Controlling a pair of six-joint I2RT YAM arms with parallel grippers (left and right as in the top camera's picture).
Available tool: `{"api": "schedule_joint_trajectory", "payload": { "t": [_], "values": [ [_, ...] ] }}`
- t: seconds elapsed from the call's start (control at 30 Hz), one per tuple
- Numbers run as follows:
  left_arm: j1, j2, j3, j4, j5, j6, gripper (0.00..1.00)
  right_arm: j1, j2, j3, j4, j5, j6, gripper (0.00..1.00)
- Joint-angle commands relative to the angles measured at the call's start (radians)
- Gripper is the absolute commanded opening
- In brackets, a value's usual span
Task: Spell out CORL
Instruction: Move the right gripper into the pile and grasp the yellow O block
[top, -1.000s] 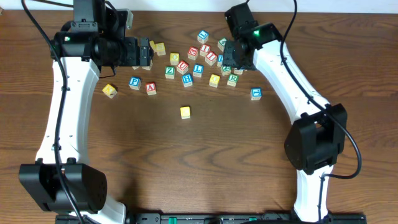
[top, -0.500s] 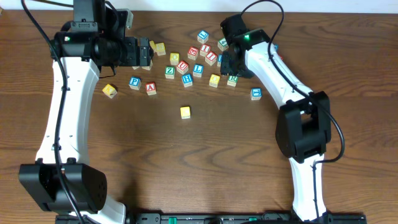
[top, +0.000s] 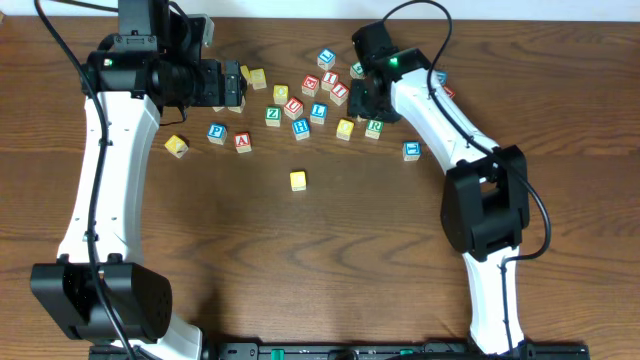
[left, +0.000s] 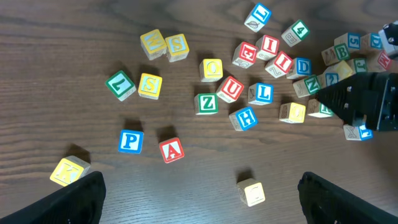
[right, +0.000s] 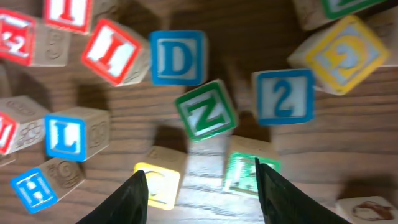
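Wood-brown tabletop (top: 300, 260), with letter blocks scattered along the far side.

Overhead: the left tool (top: 234, 88) hangs at the left end of the scatter. The right tool (top: 362, 102) is low among the blocks at the right end. The yellow O block (top: 281, 94), blue L block (top: 318, 112) and green R block (top: 374, 127) all lie loose in the cluster. A lone yellow block (top: 298, 180) sits well apart, nearer the middle.

Left wrist: the left tool (top: 324, 290) has its fingers spread wide and holds nothing. The O block (left: 211, 68) and L block (left: 261, 93) sit upright, with a red U block (left: 230, 90) between them.

Right wrist: the right tool (right: 200, 168) is released, jaws apart. A yellow block (right: 158, 180) and a blurred green block (right: 249, 171) lie between its fingers; I cannot tell their letters. The L block (right: 65, 137) is off to the left.
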Motion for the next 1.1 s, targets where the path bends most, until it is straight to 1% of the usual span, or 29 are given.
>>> {"api": "schedule_joint_trajectory", "payload": {
  "t": [0.0, 0.17, 0.57, 1.07],
  "values": [
    [0.002, 0.006, 0.027, -0.002, 0.015, 0.014, 0.98, 0.029, 0.028, 0.006, 0.006, -0.013, -0.008, 0.51],
    [0.002, 0.006, 0.027, -0.002, 0.015, 0.014, 0.98, 0.048, 0.060, 0.006, 0.015, -0.018, 0.002, 0.51],
    [0.002, 0.006, 0.027, -0.002, 0.015, 0.014, 0.98, 0.058, 0.061, 0.006, 0.045, -0.017, 0.002, 0.51],
    [0.002, 0.006, 0.027, -0.002, 0.015, 0.014, 0.98, 0.072, 0.068, 0.000, 0.052, -0.002, 0.041, 0.50]
  ]
}}
